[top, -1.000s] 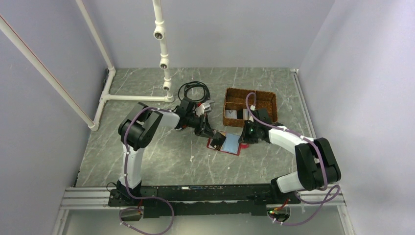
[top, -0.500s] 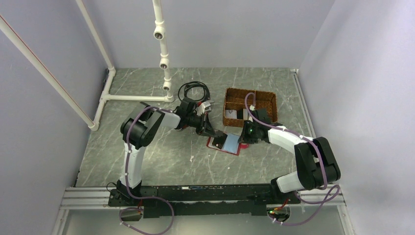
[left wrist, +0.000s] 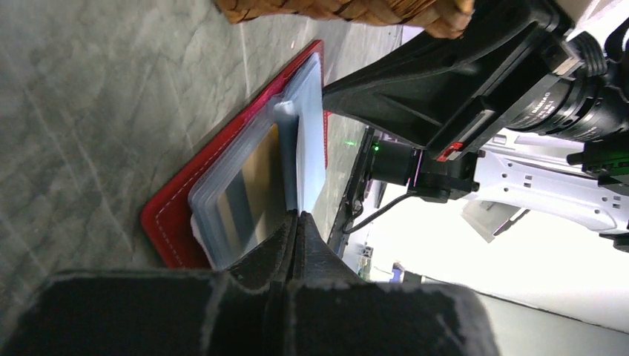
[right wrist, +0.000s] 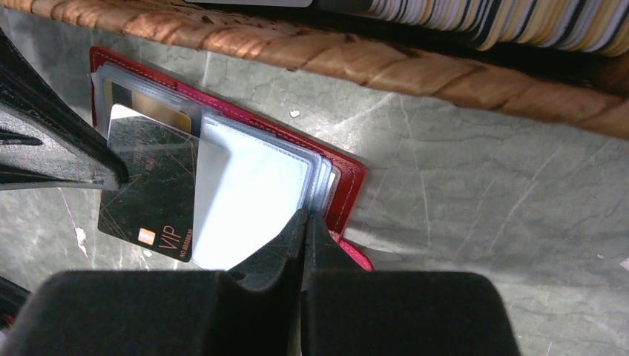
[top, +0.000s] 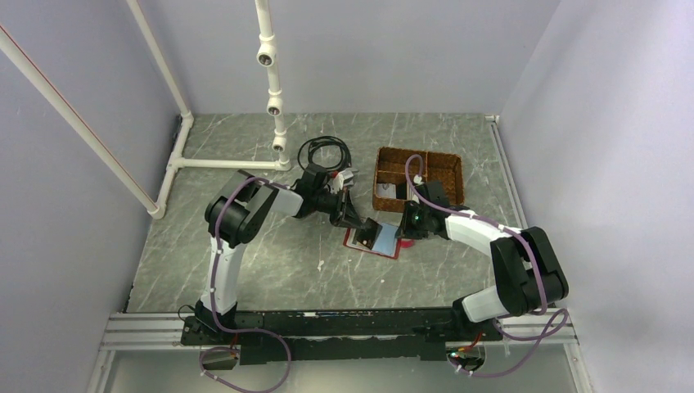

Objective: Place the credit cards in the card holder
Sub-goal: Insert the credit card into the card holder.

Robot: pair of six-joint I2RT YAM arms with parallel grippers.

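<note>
There is one dark-red leather folding card holder and one brown wicker basket toward the tabletop's far right corner. Two cards show at the holder: one glossy black plastic card marked VIP, and one tan card behind a clear sleeve.

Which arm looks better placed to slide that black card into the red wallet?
Left. The left gripper is shut on the black VIP card, its edge at the clear sleeves of the card holder; the right gripper is pinching a sleeve there.

Left tool edged dark card across card holder.
</note>
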